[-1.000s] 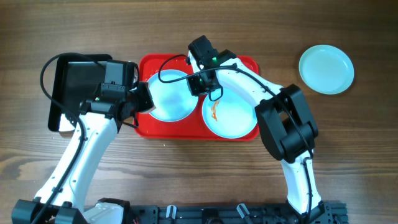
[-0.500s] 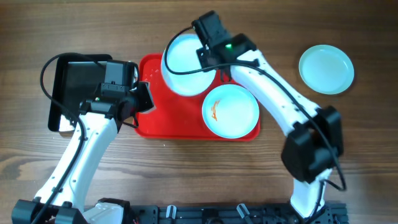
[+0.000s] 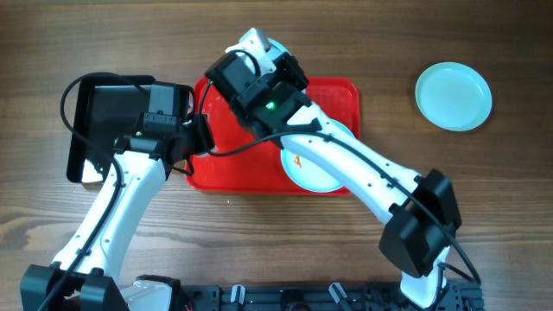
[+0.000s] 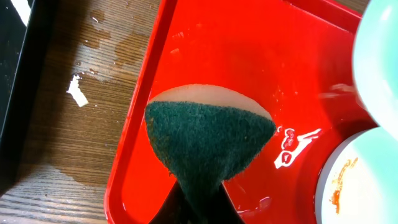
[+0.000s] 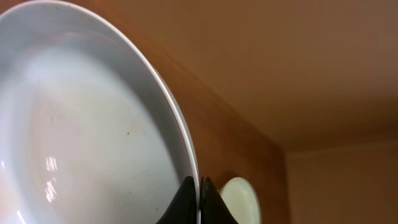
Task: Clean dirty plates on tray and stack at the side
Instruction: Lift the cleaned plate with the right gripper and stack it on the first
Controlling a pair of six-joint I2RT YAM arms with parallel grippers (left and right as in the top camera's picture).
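- Our right gripper (image 5: 199,188) is clamped on the rim of a glossy, pale-blue round plate (image 5: 81,124), held on edge above the tray's 11 o'clock side.
- Our left gripper (image 3: 199,138) pinches a dark-green scouring sponge (image 4: 208,134) over the large red plastic tray (image 4: 205,43).
- We judge this the scrubbing step: sponge and plate face must meet next.
- There is bare tray floor below. The low rim lies at the sponge's 9 o'clock, an orange-smeared plate (image 4: 364,180) at 4 o'clock.

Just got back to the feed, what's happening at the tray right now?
The right gripper pinches one plate by its rim, tilted up off the tray. The left gripper holds a green sponge above the tray. A smeared plate lies on the tray; a third plate sits off to the side.
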